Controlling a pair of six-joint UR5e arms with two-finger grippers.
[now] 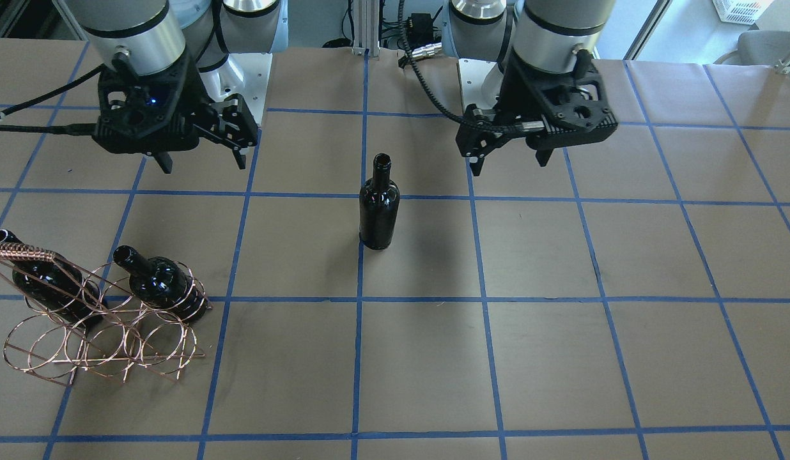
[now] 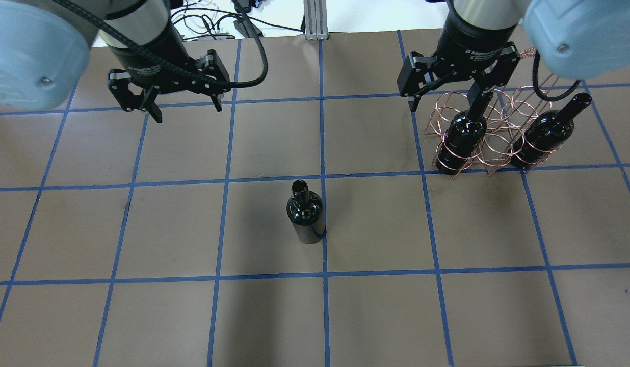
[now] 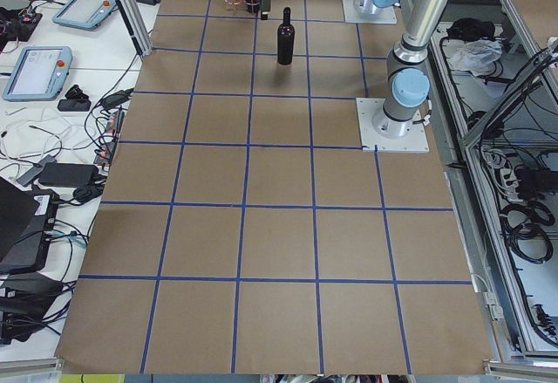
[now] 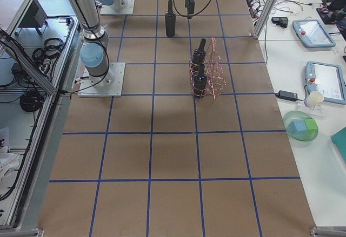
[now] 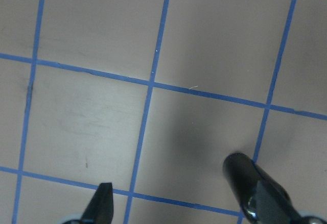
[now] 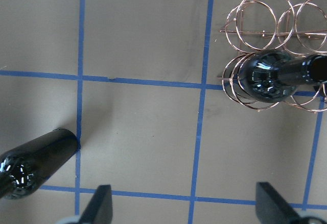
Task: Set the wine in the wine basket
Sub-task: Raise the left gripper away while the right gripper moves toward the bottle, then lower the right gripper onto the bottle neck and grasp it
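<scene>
We see the glossy near-black glass wine bottle [image 1: 378, 206] standing upright on the brown paper-covered desk [image 1: 561, 358], about midway between the two long edges and roughly between the two arms. Its base rests on one of the blue tape lines [image 2: 325, 316] that grid the surface. Nothing touches it.

The copper-coloured thin-wire wine basket [image 1: 107, 338] sits on the robot's right-hand side, nearer the operators' long edge than the robot's, and well apart from the standing bottle. A second glossy dark glass bottle [image 2: 462, 136] and a third glossy dark glass bottle [image 2: 544, 135] lie tilted in its hoops with their necks raised. They sit at opposite ends of the rack, with wire hoops between them.

The left gripper [image 1: 509, 165] hangs above the desk about midway between the long edges, its jaws spread wide with nothing between them. The right gripper [image 1: 204, 165] hangs likewise on the other side, jaws also spread and empty. In the overhead view one of its fingers [image 2: 479, 99] overlaps the second bottle's neck, but the front-facing view shows the gripper apart from the rack, on the robot's side of it.

From the right wrist camera we see the standing bottle [image 6: 36, 164] at lower left and the basket [image 6: 265, 30] at upper right.
</scene>
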